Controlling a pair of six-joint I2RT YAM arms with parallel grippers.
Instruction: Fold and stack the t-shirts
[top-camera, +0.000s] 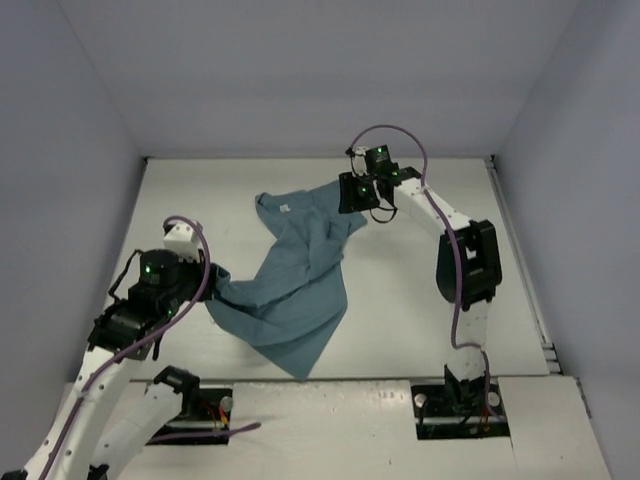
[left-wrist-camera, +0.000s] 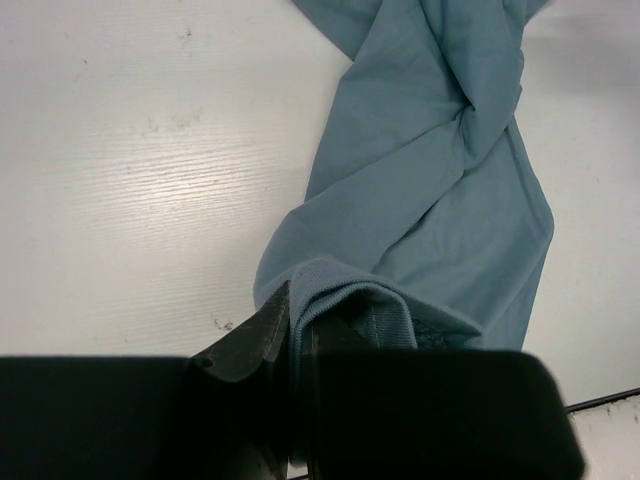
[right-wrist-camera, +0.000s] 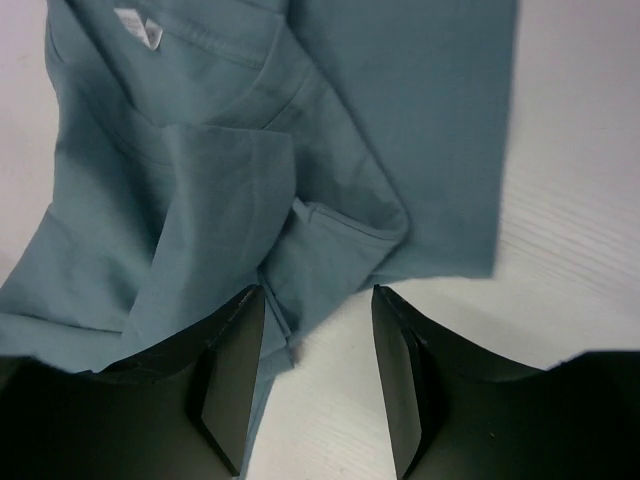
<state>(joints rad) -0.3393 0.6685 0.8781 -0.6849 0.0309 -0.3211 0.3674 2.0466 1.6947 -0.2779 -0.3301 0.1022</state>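
Observation:
The teal-blue t-shirt (top-camera: 295, 275) lies crumpled and twisted across the middle of the white table, stretching from the far centre down to the near left. Its white collar label (right-wrist-camera: 140, 25) shows at the far end. My left gripper (top-camera: 212, 280) is at the shirt's near-left corner, shut on a ribbed, folded edge of the t-shirt (left-wrist-camera: 430, 180), which bunches over the left gripper (left-wrist-camera: 293, 322). My right gripper (top-camera: 352, 195) hovers at the shirt's far right end. In the right wrist view the right gripper (right-wrist-camera: 318, 300) is open, and the t-shirt (right-wrist-camera: 330, 240) lies below and beyond its fingers, ungripped.
Grey walls (top-camera: 300, 70) close the table in at the back and both sides. A raised rail (top-camera: 525, 270) runs along the table's right edge. The two arm bases (top-camera: 460, 400) sit at the near edge. Bare tabletop (top-camera: 400, 300) lies right of the shirt.

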